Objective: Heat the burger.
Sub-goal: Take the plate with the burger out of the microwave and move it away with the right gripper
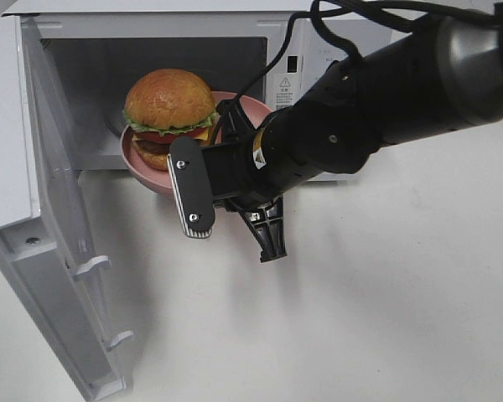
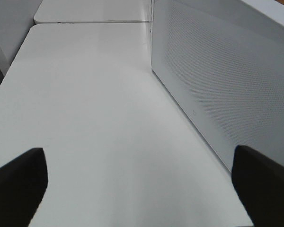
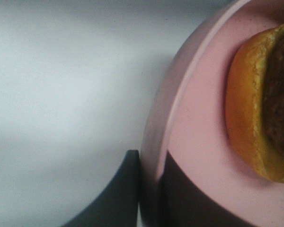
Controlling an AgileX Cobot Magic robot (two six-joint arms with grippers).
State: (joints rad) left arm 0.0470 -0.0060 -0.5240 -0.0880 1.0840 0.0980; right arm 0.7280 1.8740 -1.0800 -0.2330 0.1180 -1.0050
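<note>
1. The right claw (image 1: 226, 138) is pinched shut on the rim of the pink plate (image 1: 142, 166), one finger above the rim and one below, as the right wrist view shows. The plate carries the burger (image 1: 169, 117).
2. In the exterior high view the plate hangs at the mouth of the microwave (image 1: 92, 63), left of centre and toward the top of the frame, partly over the cavity's front edge and tilted a little down toward the viewer.
3. The step in hand looks like drawing the plate out of the cavity. To do it well, level the plate first, since the tall burger could slip toward the low side.
4. Pull straight outward, clear of the open door (image 1: 42, 276) that stands along the left edge of the frame, and let the plate settle before letting go.
5. The burger has a glossy golden-brown bun, a frill of green lettuce, red tomato, yellow cheese and a dark patty; it sits upright and whole.
6. The left claw (image 2: 137, 189) stands wide and holds nothing, above the bare white surface (image 2: 94, 118) beside the microwave's side wall.
</note>
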